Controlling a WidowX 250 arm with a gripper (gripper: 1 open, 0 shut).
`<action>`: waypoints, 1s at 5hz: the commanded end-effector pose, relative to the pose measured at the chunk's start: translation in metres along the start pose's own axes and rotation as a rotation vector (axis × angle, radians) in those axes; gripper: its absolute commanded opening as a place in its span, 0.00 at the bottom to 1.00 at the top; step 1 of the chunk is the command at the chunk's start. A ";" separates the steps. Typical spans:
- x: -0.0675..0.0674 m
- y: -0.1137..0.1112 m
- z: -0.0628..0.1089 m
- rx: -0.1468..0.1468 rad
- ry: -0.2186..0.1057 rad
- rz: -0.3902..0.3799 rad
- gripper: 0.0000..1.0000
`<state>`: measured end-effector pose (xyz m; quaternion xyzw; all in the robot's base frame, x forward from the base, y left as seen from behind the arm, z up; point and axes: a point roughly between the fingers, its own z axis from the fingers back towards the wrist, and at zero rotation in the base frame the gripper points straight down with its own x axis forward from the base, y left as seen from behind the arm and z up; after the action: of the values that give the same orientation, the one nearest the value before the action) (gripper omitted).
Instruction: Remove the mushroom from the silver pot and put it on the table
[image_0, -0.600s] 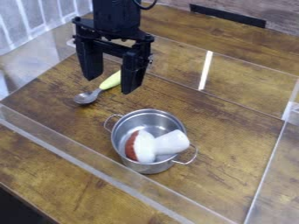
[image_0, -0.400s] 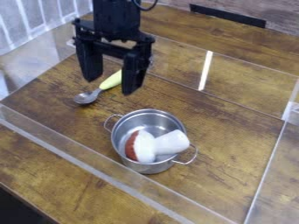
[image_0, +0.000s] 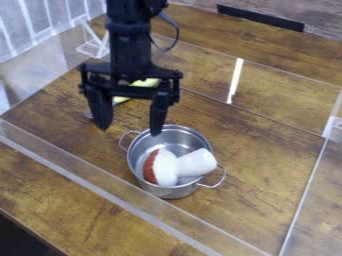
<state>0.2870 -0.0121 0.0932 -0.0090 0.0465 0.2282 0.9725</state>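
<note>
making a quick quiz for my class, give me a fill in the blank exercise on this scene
1. The mushroom lies inside the silver ____.
2. The tool hangs with its jaws ____, holding nothing.
3. The mushroom's cap is red-brown and its stem is ____.
4. The silver pot stands on a dark ____ table.

Missing words: pot; open; white; wooden

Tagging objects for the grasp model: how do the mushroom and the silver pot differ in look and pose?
The mushroom is matte, with a red-brown cap and white stem; the silver pot is shiny bare steel.
The mushroom lies on its side, stem pointing right; the silver pot stands upright, open, no lid.
The mushroom sits inside; the silver pot contains it and rests on the table.
Shared: both are rounded and lie below the open gripper.
</note>
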 end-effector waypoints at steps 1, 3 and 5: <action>0.001 -0.012 -0.007 -0.045 -0.058 0.142 1.00; -0.005 -0.034 -0.022 -0.089 -0.088 0.271 1.00; 0.011 -0.042 -0.019 -0.084 -0.111 0.293 1.00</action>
<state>0.3053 -0.0428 0.0596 -0.0214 0.0070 0.3753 0.9266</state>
